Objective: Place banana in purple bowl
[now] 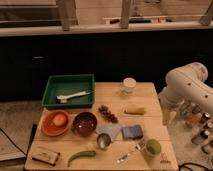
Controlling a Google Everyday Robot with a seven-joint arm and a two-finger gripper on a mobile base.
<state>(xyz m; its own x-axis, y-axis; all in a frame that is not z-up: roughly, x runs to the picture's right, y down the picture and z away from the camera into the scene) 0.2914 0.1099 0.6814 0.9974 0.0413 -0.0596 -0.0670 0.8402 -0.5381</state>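
The banana (135,110) is a short yellow piece lying on the wooden table (112,150), right of centre. The purple bowl (84,123) stands empty at centre left, about a bowl's width to the left of the banana. My white arm (186,84) reaches in from the right. The gripper (169,116) hangs at the table's right edge, to the right of the banana and apart from it. Nothing shows in it.
A green tray (69,91) with a white utensil sits at the back left. An orange bowl (55,123) holds a round fruit. A bunch of dark red grapes, white cup (129,85), blue sponge (132,132), metal cup (103,141), green cup (152,148), fork (128,154) and green pepper (81,157) lie around.
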